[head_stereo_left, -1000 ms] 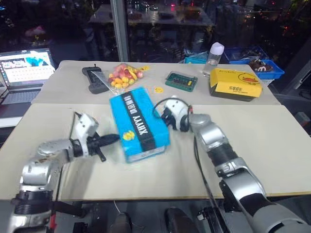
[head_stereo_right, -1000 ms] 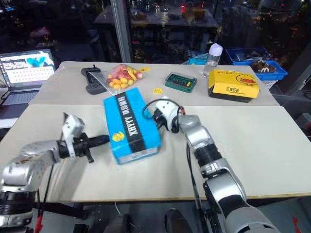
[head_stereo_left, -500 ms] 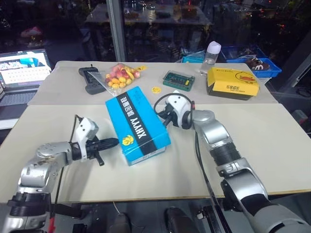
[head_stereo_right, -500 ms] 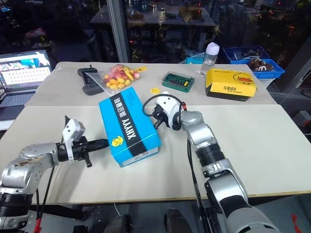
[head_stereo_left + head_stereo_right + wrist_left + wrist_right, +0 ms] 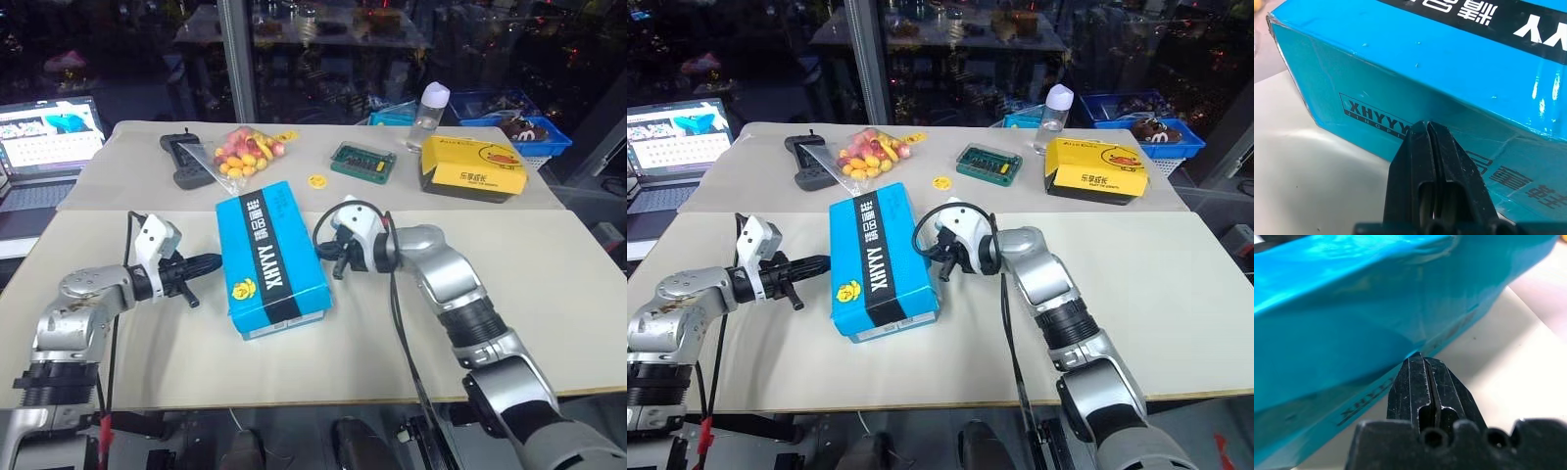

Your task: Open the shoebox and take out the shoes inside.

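The bright blue shoebox lies closed in the middle of the near table, lid on top, with white lettering and a black band. My left gripper is shut, its black fingertips right at the box's left long side, which shows again in the left wrist view as the shoebox. My right gripper is shut too, its tip at the lower edge of the box's right side, the shoebox in the right wrist view. Neither gripper holds anything. The shoes are hidden inside the box.
At the back stand a yellow box with a duck logo, a green case, a bag of coloured fruit, a black handheld controller, a clear bottle and blue bins. A laptop sits at the far left.
The shoebox has turned so its near end swung left. My left gripper drew back to the left and stays at the box's side. My right gripper pulled nearer along the right side.
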`<state>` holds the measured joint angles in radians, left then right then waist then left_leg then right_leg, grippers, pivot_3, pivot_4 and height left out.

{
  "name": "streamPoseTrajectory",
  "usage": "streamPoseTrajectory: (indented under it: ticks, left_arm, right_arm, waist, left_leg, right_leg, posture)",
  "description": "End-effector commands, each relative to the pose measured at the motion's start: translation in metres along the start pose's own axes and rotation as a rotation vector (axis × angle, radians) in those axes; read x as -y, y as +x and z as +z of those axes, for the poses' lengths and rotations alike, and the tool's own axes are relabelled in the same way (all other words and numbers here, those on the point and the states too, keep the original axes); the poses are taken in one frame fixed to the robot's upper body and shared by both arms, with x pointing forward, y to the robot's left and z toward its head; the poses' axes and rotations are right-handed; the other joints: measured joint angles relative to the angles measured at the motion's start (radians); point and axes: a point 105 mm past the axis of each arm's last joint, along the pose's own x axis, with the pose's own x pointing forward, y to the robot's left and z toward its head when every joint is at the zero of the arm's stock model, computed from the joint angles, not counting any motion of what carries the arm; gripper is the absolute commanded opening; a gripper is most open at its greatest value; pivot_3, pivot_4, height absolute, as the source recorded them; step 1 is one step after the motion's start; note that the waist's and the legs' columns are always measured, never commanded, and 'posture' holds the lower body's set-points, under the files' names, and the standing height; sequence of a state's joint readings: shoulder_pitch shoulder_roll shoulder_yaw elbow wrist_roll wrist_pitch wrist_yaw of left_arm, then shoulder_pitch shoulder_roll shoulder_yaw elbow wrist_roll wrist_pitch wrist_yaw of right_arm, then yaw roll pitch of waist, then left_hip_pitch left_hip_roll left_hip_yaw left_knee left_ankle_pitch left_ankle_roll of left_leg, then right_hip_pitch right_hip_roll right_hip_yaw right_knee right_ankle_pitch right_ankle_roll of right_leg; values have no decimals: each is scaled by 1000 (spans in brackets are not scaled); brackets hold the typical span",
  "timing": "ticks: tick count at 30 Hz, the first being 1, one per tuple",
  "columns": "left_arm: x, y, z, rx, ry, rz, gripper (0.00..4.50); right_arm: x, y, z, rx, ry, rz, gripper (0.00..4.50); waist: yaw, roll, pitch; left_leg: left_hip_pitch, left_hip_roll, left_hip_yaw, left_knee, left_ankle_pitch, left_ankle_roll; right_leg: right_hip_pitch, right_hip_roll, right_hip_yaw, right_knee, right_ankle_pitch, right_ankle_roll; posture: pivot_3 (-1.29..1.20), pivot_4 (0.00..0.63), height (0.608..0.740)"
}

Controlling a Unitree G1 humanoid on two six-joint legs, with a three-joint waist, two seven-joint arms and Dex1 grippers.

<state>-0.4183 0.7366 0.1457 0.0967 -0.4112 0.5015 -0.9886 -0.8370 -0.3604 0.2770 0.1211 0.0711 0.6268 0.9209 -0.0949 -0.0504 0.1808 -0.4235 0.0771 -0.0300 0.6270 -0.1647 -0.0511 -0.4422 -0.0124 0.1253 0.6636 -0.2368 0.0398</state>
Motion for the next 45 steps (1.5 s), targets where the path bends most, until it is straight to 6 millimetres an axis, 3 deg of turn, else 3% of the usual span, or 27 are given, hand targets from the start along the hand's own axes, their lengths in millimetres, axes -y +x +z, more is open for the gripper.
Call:
streamPoseTrajectory:
  ticks: [1, 9, 13, 16, 20, 27, 33, 45]
  left_arm:
    - [3, 7, 16, 45, 51, -20, 69]
    - [-1, 24, 23, 62, 51, -56, 69]
    - [-4, 22, 29, 69, 73, -61, 69]
    - [-10, 1, 31, 78, 75, -29, 69]
    - [-11, -50, 36, 109, 71, 40, 69]
    - [38, -104, 46, 74, 62, -41, 69]
    - [87, -134, 26, -59, -32, -147, 69]
    - [96, -133, 24, -30, -55, -77, 69]
  right_arm:
    - [-11, -4, 15, 45, -41, 49, 0]
    - [-15, -6, 17, 52, -27, 50, 0]
    - [-16, -7, 16, 47, -22, 46, 0]
    - [-14, -8, 14, 45, -18, 41, 0]
    - [-10, -8, 12, 46, -9, 42, 0]
    - [-11, -4, 23, 101, -26, 103, 0]
    - [-8, 2, 26, 95, -59, 163, 0]
    - [-12, 16, 43, 100, -133, 222, 0]
  waist:
    - [0, 0, 0]
    - [3, 0, 0]
    - [2, 0, 0]
    - [-2, 0, 0]
    - [-17, 0, 0]
    - [-8, 1, 1]
    - [-19, 1, 2]
    - [-34, 2, 3]
  left_leg:
    - [0, 0, 0, 1, 0, 0]
    - [0, 0, 0, 1, 0, 0]
    - [0, 0, 0, 1, 0, 0]
    - [0, 0, 0, 0, 0, 0]
    - [0, 0, 0, -1, 0, 0]
    - [0, 2, 0, -1, 0, 0]
    - [2, 3, 2, -1, 0, 0]
    - [2, 4, 3, -1, 0, 0]
  right_leg:
    - [1, 0, 0, 0, 0, 0]
    - [1, 0, 0, 0, 0, 0]
    - [1, 0, 0, 0, 0, 0]
    - [0, 0, 0, 0, 0, 0]
    - [-1, 0, 0, 0, 0, 0]
    - [-1, 0, -1, 0, -1, -1]
    - [-1, 0, -1, 0, -4, -9]
    - [-2, 0, -2, 0, -4, -12]
  posture:
    - [0, 150, 726]
    - [0, 150, 726]
    - [0, 150, 726]
    - [0, 150, 726]
    - [0, 150, 726]
    - [0, 150, 726]
    - [0, 150, 726]
    - [0, 150, 726]
